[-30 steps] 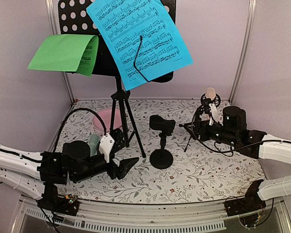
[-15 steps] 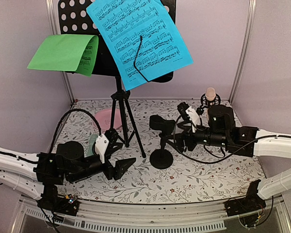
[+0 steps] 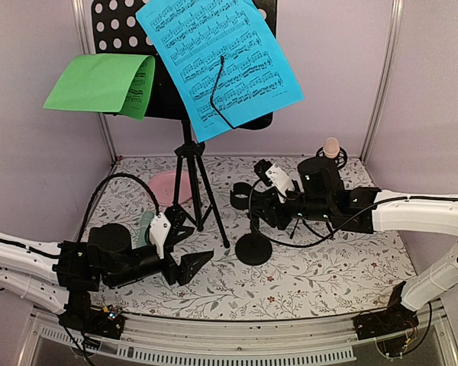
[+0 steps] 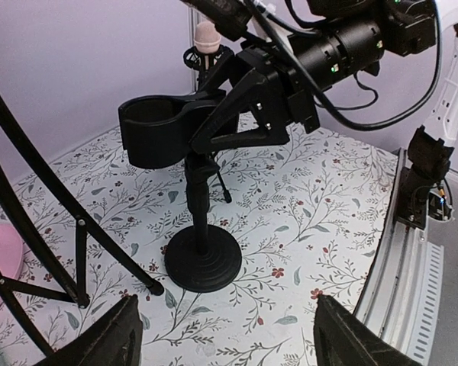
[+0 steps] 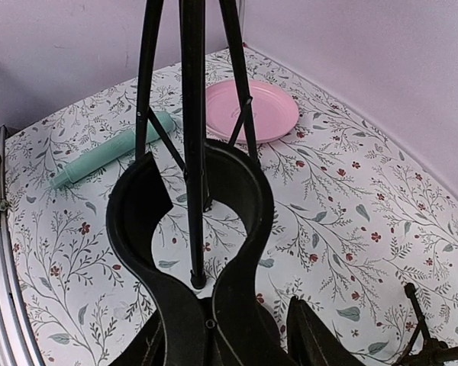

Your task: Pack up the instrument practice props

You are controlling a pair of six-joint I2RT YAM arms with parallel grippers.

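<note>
A black perforated music desk (image 3: 114,23) on tripod legs (image 3: 192,179) holds a blue sheet (image 3: 217,61) and a green sheet (image 3: 99,82). A black round-base stand (image 3: 253,249) with an empty clip (image 5: 256,202) stands mid-table. My right gripper (image 3: 263,200) has closed on the clip's rear (image 5: 225,335). My left gripper (image 3: 198,238) is open and empty, facing the stand's base (image 4: 202,263). The mint-green microphone (image 5: 111,149) lies flat behind my left arm. The peach microphone (image 3: 331,146) sits on a small tripod at the back right.
A pink round plate (image 3: 166,185) lies behind the tripod legs, also in the right wrist view (image 5: 252,110). The tripod's legs (image 4: 38,229) stand close left of the round base. Purple walls enclose the floral table; a metal rail (image 4: 412,252) runs along the front.
My right arm has swung left from beside the peach microphone's tripod to the round-base stand's clip. My left gripper has barely moved.
</note>
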